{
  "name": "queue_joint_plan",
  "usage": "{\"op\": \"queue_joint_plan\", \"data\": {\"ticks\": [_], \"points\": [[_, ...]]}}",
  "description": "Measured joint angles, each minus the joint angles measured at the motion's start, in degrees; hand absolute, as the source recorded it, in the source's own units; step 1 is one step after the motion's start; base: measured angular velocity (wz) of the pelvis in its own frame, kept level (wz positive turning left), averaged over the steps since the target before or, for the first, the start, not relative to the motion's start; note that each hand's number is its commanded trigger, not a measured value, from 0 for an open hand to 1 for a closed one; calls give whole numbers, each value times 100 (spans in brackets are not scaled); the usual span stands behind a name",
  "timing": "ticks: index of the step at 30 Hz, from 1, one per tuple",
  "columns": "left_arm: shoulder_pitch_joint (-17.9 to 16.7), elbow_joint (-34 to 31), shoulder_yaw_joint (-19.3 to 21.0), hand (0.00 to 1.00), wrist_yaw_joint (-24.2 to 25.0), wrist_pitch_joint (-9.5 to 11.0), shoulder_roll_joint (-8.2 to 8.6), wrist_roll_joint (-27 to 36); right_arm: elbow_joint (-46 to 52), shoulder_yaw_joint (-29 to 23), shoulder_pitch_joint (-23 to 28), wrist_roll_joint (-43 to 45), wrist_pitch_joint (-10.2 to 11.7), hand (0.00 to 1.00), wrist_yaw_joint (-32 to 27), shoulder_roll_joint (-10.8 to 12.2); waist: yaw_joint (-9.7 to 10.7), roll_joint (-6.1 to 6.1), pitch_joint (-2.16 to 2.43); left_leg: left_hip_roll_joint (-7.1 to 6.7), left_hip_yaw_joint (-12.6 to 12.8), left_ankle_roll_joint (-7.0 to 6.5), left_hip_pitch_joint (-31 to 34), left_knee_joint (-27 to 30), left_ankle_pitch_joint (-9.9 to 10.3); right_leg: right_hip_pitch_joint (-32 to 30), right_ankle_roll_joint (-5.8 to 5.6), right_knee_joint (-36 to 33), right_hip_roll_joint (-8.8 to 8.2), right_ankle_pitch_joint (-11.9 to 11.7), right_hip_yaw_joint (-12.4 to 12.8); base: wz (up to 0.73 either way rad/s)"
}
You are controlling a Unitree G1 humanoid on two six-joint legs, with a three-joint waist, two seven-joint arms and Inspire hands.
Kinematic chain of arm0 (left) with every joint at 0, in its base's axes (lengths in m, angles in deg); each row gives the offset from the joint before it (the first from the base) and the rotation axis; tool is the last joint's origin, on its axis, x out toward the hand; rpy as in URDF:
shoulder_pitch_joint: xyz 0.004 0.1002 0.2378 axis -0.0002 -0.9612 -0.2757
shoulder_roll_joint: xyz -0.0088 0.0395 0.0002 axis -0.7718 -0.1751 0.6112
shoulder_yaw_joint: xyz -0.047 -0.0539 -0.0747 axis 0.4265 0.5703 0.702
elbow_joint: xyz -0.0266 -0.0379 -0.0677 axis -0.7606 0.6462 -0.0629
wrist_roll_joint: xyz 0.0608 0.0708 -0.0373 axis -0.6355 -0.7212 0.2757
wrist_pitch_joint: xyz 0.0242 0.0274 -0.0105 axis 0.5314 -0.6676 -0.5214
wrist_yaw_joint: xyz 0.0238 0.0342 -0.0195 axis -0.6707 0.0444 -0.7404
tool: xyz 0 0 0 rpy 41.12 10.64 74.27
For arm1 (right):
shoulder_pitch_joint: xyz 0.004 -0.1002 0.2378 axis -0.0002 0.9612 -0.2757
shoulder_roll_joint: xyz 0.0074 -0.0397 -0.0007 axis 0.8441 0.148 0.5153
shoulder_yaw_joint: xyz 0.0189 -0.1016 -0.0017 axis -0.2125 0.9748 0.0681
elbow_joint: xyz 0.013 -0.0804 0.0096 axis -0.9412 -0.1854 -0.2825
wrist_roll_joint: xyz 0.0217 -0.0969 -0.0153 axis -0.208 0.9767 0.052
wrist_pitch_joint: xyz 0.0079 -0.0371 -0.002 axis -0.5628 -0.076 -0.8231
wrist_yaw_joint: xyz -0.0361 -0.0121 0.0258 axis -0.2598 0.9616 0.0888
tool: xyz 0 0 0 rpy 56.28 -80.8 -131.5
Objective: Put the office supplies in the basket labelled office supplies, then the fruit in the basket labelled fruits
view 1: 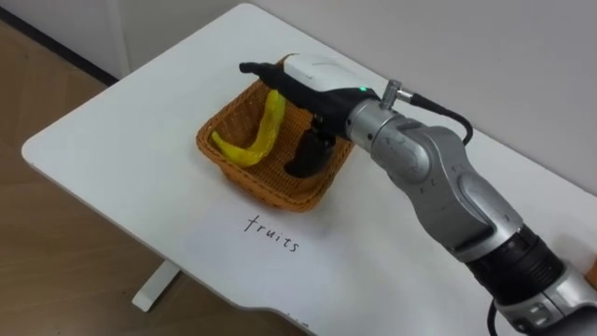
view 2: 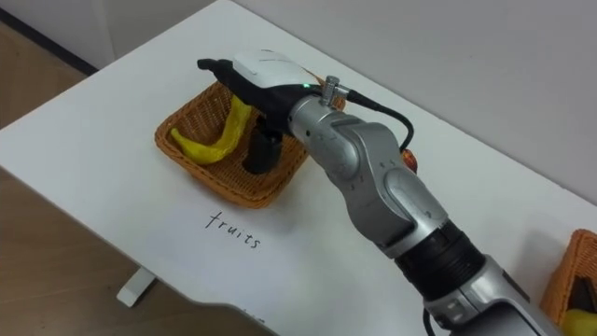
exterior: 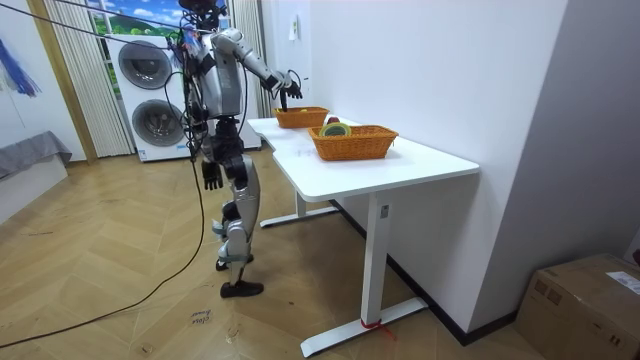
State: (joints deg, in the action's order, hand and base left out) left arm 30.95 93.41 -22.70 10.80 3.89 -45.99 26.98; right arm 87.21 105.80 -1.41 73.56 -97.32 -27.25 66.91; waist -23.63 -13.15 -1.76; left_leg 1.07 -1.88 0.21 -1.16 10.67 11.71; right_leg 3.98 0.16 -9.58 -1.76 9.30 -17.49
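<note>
White tabletop (view 1: 103,140) is carrying a wicker basket (view 1: 266,191), with a handwritten word (view 1: 272,233) sitting on the surface just in front of it. Inside the basket a yellow banana (view 1: 254,142) is lying curved along the left half, its upper end running in under the hand. The robot's right hand (view 1: 312,77) is hovering over the basket's right half, palm down, holding nothing. Its thumb is hanging loose and fairly straight down into the basket, while the fingers are pointing out level over the far rim. The banana is lying just to the left of that hanging thumb, with a strip of bare wicker showing between them.

From the room view, the robot is standing on a wooden floor (exterior: 120,280) at the table's far end, in front of stacked washing machines (exterior: 150,90). Its right arm is reaching out over the farther basket, and its left hand (exterior: 212,177) is hanging beside its thigh. A second wicker basket (exterior: 355,150) is sitting nearer the camera on the same table, with things inside it.
</note>
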Motion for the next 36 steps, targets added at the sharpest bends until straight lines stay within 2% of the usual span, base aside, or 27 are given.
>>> {"op": "queue_joint_plan", "data": {"ticks": [7,11,13,15,17,19,21,23,24,26,28,30,36], "points": [[-3,1,-2,0,13,10,-12,45,-62,-9,0,-42,173,0,-32,-39,81,12,-8,-1,7,0,-4,19,0,11,0,0,-1,0,-2,0],[-17,-5,19,0,83,5,-10,-4,-175,-164,2,-315,277,0,-245,-121,179,80,-5,-2,13,0,-1,15,0,15,0,10,-7,0,-103,0],[-48,-15,22,0,97,-3,-11,-2,-174,-283,2,-495,282,0,-378,-214,216,117,7,-2,21,0,-2,14,0,15,0,10,-5,0,-106,0],[-151,-72,24,0,97,-4,-7,0,-172,-341,2,-843,294,0,-588,-329,317,170,37,-2,20,1,-11,11,-1,24,0,10,-4,0,-106,0],[-207,-125,75,0,95,-3,8,-1,-172,-448,9,-1085,350,0,-670,-425,378,197,44,-2,32,0,-10,11,-1,21,0,9,-4,0,-84,0],[-288,-228,132,0,73,-4,36,-10,-166,-672,12,-1365,360,0,-755,-430,482,217,56,-2,13,0,7,19,-1,19,0,7,-6,0,-83,3],[-319,-262,135,0,69,-8,93,-20,-166,-971,15,-1715,366,0,-1026,-431,606,275,91,-8,3,-1,1,26,-1,30,0,8,-11,-1,-81,3],[-330,-269,135,0,69,-8,162,-27,-166,-1158,76,-2031,403,0,-1257,-431,643,357,108,-20,1,-5,-61,26,-3,100,0,25,-19,-1,-66,2],[-335,-269,134,0,69,-8,189,-26,-166,-1234,160,-2185,416,0,-1422,-431,659,405,135,-32,1,-7,-109,18,-5,168,0,72,-23,0,-57,0],[-335,-295,137,0,69,-10,193,-20,-166,-1313,272,-2309,421,0,-1585,-431,714,455,157,-37,0,-7,-147,12,-5,212,-10,99,-24,6,-33,0],[-406,-471,130,0,67,-15,212,-13,-169,-1366,349,-2333,422,0,-1702,-430,777,507,147,-36,8,-8,-148,21,-5,214,-13,96,-25,8,-33,0],[-488,-630,118,0,65,-5,245,-10,-199,-1429,370,-2423,421,0,-1856,-425,907,586,103,-37,26,-10,-142,53,-8,218,-13,89,-30,8,-26,-4],[-601,-628,114,0,47,-6,292,-12,-199,-1623,377,-2998,438,0,-2428,-396,1042,687,101,-37,47,-10,-153,66,-7,253,-11,80,-28,6,-14,-2]]}}
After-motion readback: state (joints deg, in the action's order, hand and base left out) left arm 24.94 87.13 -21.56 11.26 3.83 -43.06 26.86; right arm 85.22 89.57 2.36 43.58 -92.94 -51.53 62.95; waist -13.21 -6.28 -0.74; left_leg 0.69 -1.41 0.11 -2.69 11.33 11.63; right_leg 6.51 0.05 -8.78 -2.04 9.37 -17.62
